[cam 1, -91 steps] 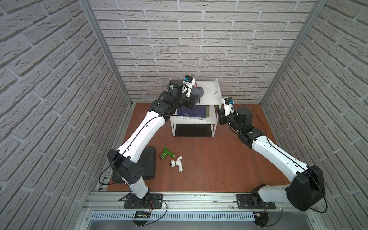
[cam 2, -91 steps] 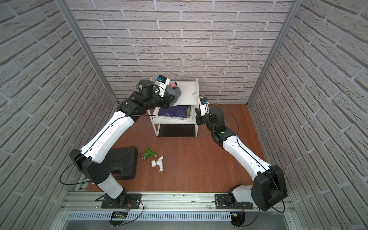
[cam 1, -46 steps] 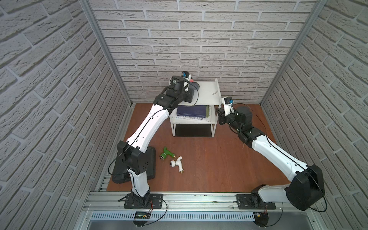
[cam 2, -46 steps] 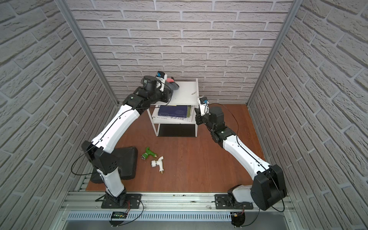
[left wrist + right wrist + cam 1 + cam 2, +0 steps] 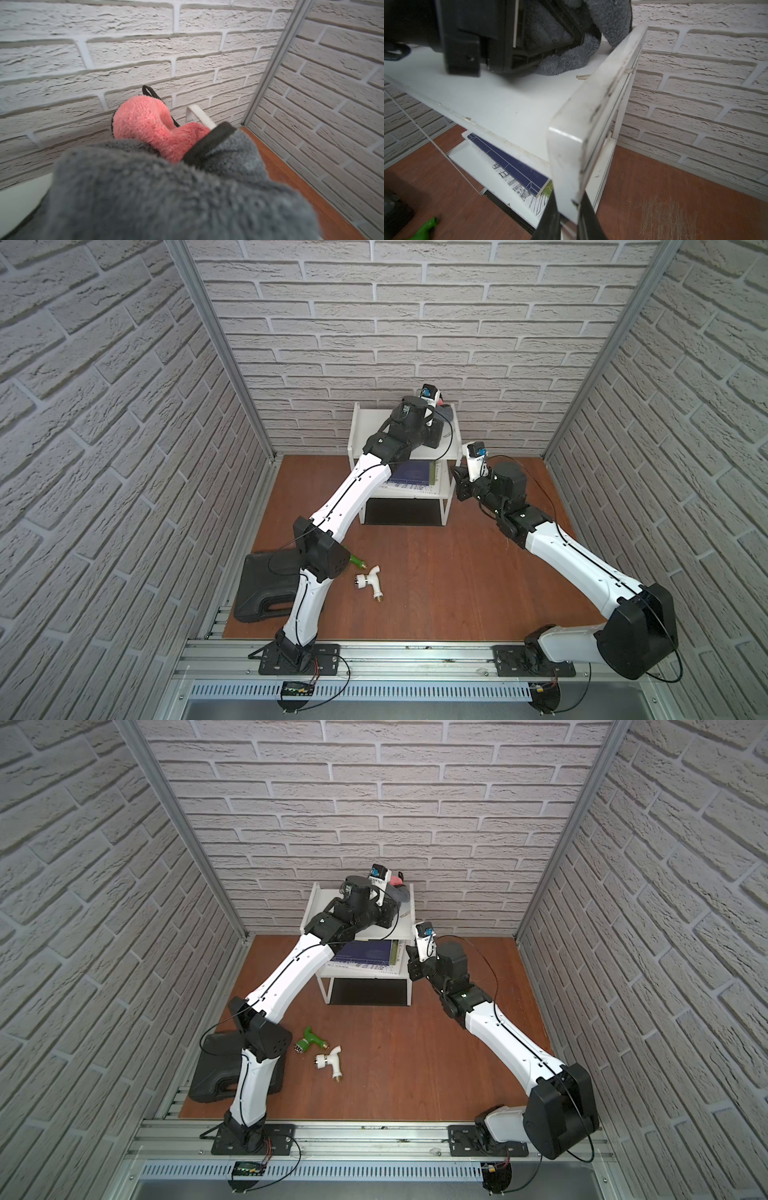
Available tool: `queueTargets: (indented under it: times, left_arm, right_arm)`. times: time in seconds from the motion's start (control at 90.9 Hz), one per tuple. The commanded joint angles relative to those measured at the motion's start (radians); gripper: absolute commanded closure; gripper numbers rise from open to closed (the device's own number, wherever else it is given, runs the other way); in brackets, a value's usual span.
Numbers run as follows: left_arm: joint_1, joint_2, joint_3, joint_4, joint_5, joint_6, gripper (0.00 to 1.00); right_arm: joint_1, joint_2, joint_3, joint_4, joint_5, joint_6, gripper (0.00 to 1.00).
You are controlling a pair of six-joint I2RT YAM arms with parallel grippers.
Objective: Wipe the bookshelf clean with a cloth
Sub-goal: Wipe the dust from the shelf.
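Cloth of soft grey fleece with pink reverse and dark edging, bunched and pinched in the closed left claw, pressed onto the top tier of the small white bookshelf at its far right corner, hard by the brick wall. Pink fold sticking up ahead of that claw, dark loop tag against the bricks. Small tan scrap on the tier just beside the same claw, close to the raised side panel. Right claw clamped shut on the near corner of that side panel, one finger on each face. Below the left claw, on the middle tier, flat dark blue book lying on printed sheets. Well short of both claws, on the brown wooden floor: white plastic tap, green plastic fitting just beside it, black plastic case near the left arm's base.
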Motion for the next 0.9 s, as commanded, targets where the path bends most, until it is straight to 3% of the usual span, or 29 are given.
queueTargets:
  times: [0.0, 0.055, 0.11, 0.231, 0.319, 0.44, 0.66, 0.704, 0.803, 0.891]
  left_arm:
    - [0.101, 0.061, 0.009, -0.03, -0.223, 0.016, 1.0]
    - [0.117, 0.07, 0.018, -0.019, -0.276, 0.017, 1.0]
    - [0.118, 0.08, 0.034, -0.022, -0.256, 0.003, 1.0]
    - [0.066, 0.084, 0.029, 0.008, 0.043, -0.04, 1.0]
    - [-0.009, 0.084, 0.029, 0.026, 0.163, -0.002, 1.0]
    - [-0.051, 0.063, 0.013, -0.003, 0.058, 0.067, 1.0]
    - [0.043, -0.006, -0.099, -0.053, -0.149, 0.038, 1.0]
    - [0.04, -0.029, -0.117, -0.07, -0.081, 0.028, 1.0]
    - [-0.009, -0.111, -0.239, 0.002, 0.19, 0.001, 1.0]
    - [-0.075, -0.173, -0.347, 0.066, 0.212, 0.014, 1.0]
  right_arm:
    - [0.021, 0.014, -0.002, -0.004, -0.08, 0.058, 0.97]
    - [0.021, 0.012, -0.001, -0.005, -0.08, 0.061, 0.97]
    - [0.021, 0.009, 0.001, -0.009, -0.08, 0.062, 0.97]
    - [0.021, 0.003, 0.0, -0.021, -0.073, 0.056, 0.97]
    - [0.021, 0.005, 0.002, -0.025, -0.059, 0.049, 0.97]
    - [0.021, 0.009, 0.01, -0.034, -0.06, 0.053, 0.97]
    - [0.021, 0.001, 0.005, -0.034, -0.059, 0.048, 0.97]
    - [0.021, 0.001, 0.004, -0.034, -0.059, 0.046, 0.97]
    - [0.022, 0.001, 0.003, -0.035, -0.049, 0.047, 0.97]
    - [0.021, 0.001, 0.002, -0.034, -0.039, 0.055, 0.97]
